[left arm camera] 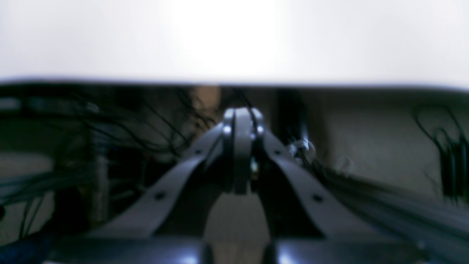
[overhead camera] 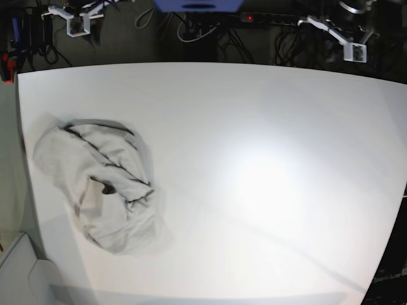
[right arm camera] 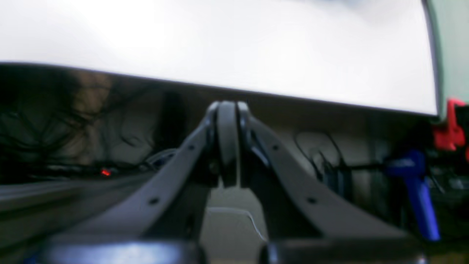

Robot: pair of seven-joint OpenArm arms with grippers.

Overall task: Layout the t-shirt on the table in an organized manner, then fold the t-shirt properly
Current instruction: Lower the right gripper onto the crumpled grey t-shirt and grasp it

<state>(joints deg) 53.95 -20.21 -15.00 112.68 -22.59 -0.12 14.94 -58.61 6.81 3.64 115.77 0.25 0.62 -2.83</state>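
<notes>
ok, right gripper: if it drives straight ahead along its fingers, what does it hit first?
Probably the table edge. The shut right gripper points at the dark band just under the white rim, from beyond the edge. Depth and height are blurred, so it might pass beneath.

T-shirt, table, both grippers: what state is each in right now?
t-shirt: crumpled in a heap near one side edge of the table, not laid out, not folded.
table: bare apart from the shirt, bright glare on it.
left gripper: shut, empty, off the table.
right gripper: shut, empty, off the table.
</notes>
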